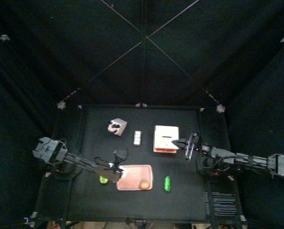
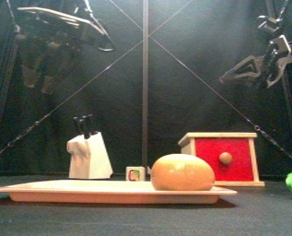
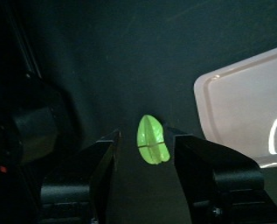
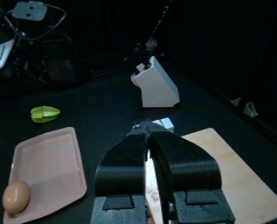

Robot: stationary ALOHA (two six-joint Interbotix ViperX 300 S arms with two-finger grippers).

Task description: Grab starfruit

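Clearly the small stubby yellow-green starfruit (image 3: 152, 140) lies on the bench just left of the pink rectangular tray (image 3: 245, 96), framed between the left gripper's (image 3: 148, 150) parted jaws. Probably light, ridged and smooth; grip across its narrow middle. The tray edge crowds one side. The right gripper (image 4: 155, 149) hangs closed by the wooden box.

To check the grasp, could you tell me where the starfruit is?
The starfruit lies on the table left of the pink board, below the open left gripper's jaws.
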